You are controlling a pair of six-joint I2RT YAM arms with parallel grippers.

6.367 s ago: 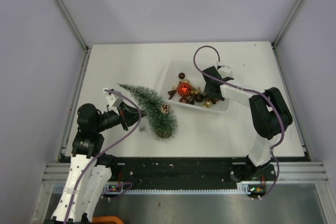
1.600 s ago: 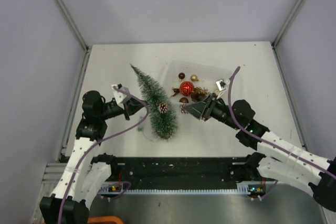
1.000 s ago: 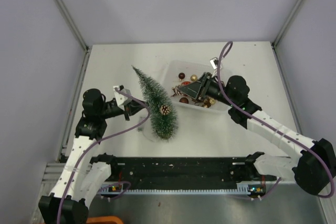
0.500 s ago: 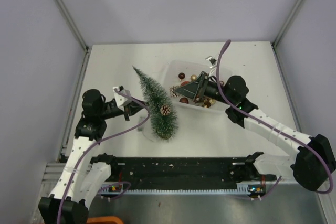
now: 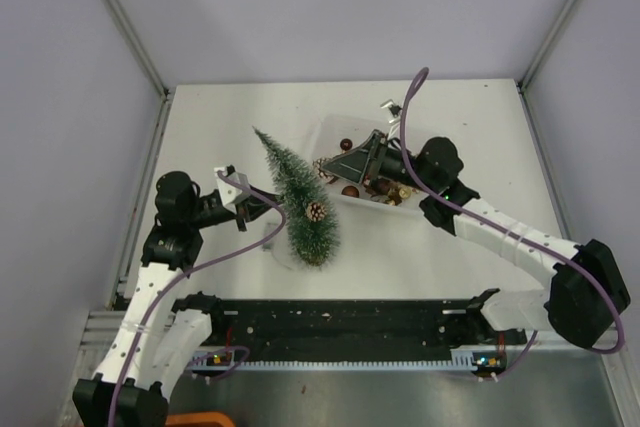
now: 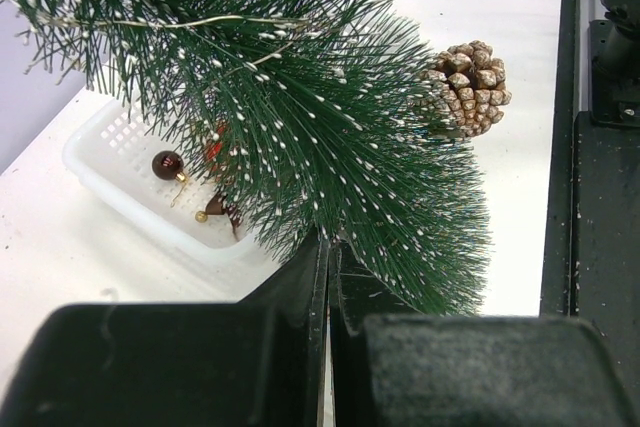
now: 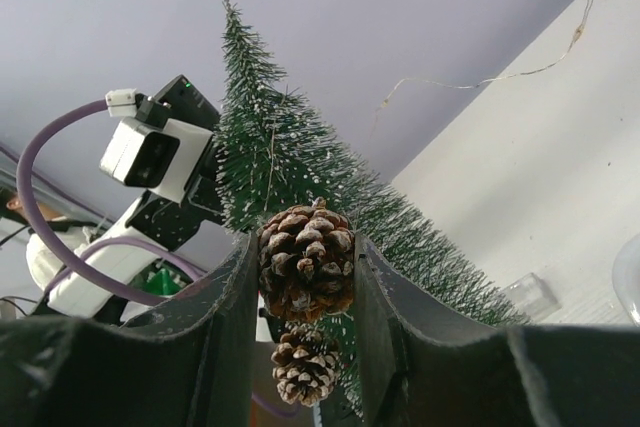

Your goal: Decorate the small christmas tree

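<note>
The small christmas tree (image 5: 296,197) leans on its wooden base (image 5: 314,250) left of the white tray (image 5: 372,205). One pinecone (image 5: 316,211) hangs on its lower bristles. My left gripper (image 5: 262,209) is shut on the tree's lower left side; in the left wrist view its fingers (image 6: 318,282) meet in the bristles (image 6: 330,127) below that pinecone (image 6: 468,87). My right gripper (image 5: 325,165) is over the tray's left end, close to the tree's right side. It is shut on a second pinecone (image 7: 306,262), with the tree (image 7: 290,162) and the hung pinecone (image 7: 305,367) just behind.
The tray holds several baubles and small ornaments (image 5: 385,190); a dark bauble (image 6: 167,164) shows in the tray (image 6: 110,162) in the left wrist view. A thin wire (image 7: 500,77) lies on the table. Grey walls enclose the table; a black rail (image 5: 340,322) runs along the front.
My right gripper has risen from the tray and swung left toward the tree with a pinecone in it. The left gripper and the tree have barely moved in the last second.
</note>
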